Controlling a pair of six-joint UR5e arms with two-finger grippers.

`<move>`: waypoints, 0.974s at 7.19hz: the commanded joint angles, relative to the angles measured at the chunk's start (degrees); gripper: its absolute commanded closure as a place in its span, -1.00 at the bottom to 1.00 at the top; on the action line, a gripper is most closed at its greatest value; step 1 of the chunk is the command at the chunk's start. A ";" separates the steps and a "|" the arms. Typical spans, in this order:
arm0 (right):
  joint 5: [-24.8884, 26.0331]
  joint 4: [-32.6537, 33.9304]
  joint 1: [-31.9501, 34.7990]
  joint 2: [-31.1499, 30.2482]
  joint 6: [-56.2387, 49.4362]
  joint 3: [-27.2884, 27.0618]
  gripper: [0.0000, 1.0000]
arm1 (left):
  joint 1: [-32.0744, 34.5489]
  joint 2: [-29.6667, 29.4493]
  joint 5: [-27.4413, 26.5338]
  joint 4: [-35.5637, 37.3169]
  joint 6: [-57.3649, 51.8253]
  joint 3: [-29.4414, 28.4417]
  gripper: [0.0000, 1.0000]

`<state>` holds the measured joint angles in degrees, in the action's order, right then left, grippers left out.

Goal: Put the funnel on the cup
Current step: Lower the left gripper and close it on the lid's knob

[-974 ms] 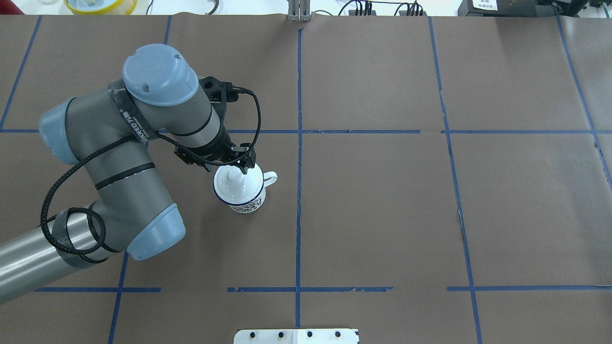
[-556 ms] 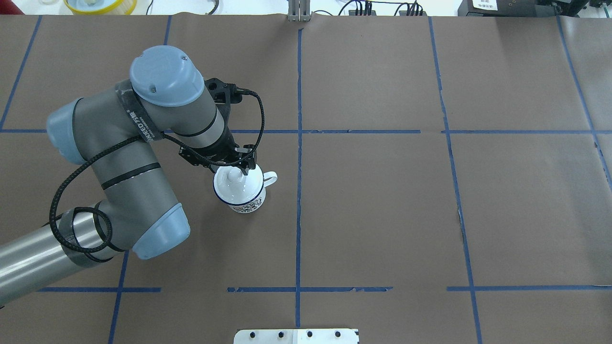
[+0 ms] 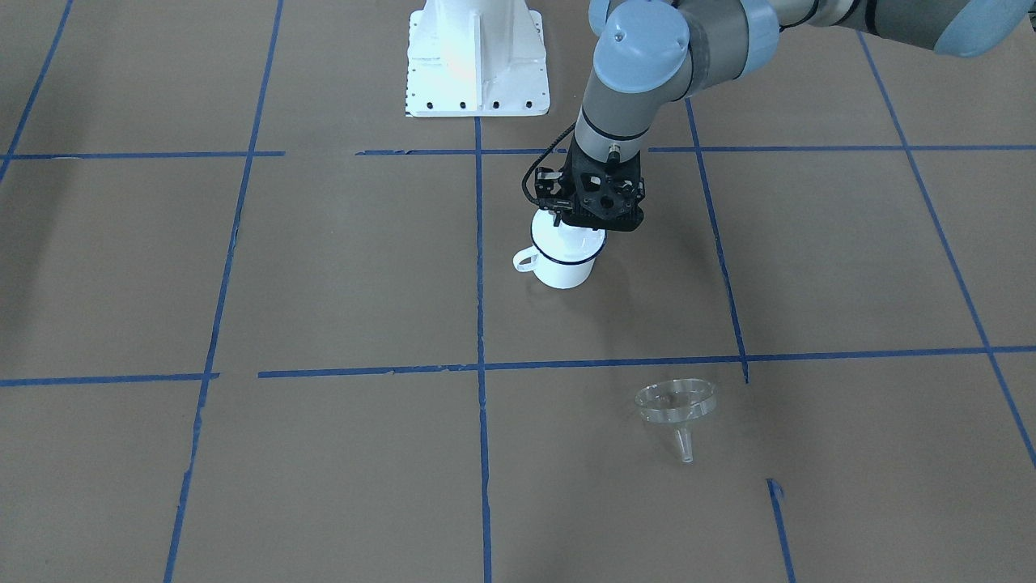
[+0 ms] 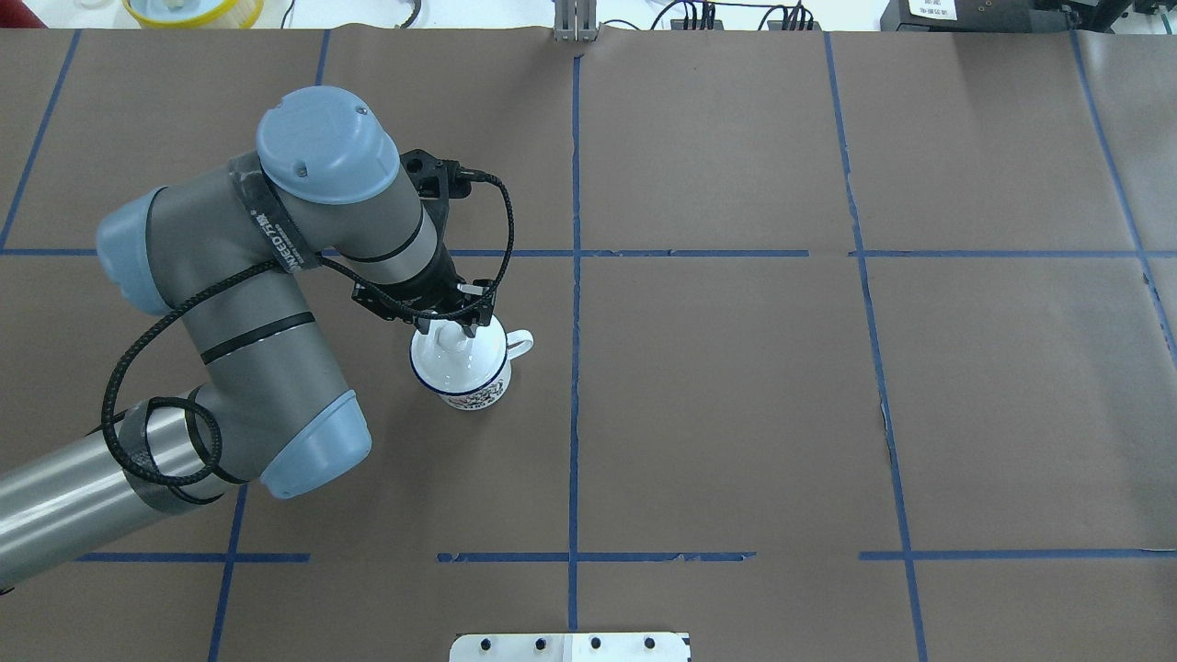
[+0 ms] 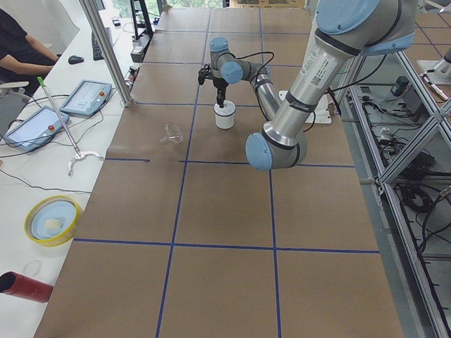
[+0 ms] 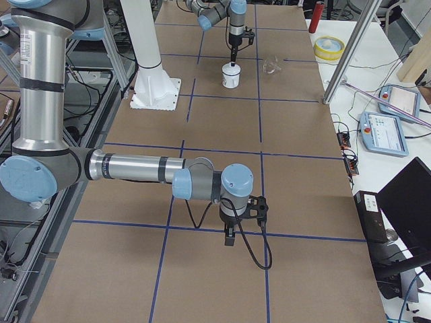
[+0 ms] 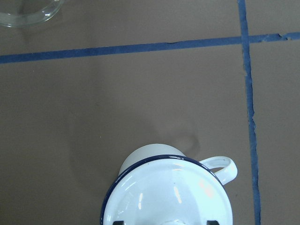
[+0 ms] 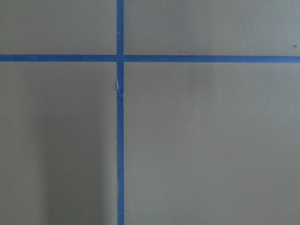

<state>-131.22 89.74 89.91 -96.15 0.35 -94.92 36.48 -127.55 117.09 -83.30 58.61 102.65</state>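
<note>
While the lid (image 4: 462, 360) sits on the cup (image 3: 564, 273), you're clearing it first: left gripper (image 4: 457, 325) straddles the knob (image 4: 451, 339), fingers (image 4: 477, 317) spread. Next, pinch the knob, lift off, then fetch the funnel (image 3: 676, 402), well apart on the table (image 3: 324, 283)

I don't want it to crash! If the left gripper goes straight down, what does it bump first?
Most likely the white lid sitting on the cup. The left gripper points down right above it, jaws open either side of the knob. How close it is looks unclear.
</note>
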 commanded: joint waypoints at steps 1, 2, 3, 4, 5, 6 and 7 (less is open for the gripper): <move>0.00 0.00 0.00 0.00 0.00 0.00 -1.00 | -0.01 0.02 -0.02 0.07 0.01 0.01 0.13; 0.00 0.00 0.00 0.00 0.00 0.00 -1.00 | -0.09 0.02 0.07 0.07 0.10 0.19 0.15; 0.00 0.00 0.00 0.08 0.00 0.00 -1.00 | -0.09 0.02 -0.02 0.07 0.80 0.62 0.16; 0.00 0.00 0.00 0.00 0.00 0.00 -1.00 | -0.18 -0.07 0.15 0.33 0.89 1.15 0.32; 0.00 0.00 0.00 0.00 0.00 0.00 -1.00 | -0.09 0.02 0.15 0.94 0.80 2.37 0.50; 0.00 0.00 0.00 0.00 0.00 0.00 -1.00 | -0.09 -0.07 0.07 3.65 0.80 4.39 0.62; 0.00 0.00 0.00 0.00 0.00 0.00 -1.00 | -0.09 0.02 -0.02 4.54 0.72 5.19 0.61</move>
<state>-131.22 89.74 89.91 -96.15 0.35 -94.92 36.37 -127.57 117.17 -80.44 59.39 106.37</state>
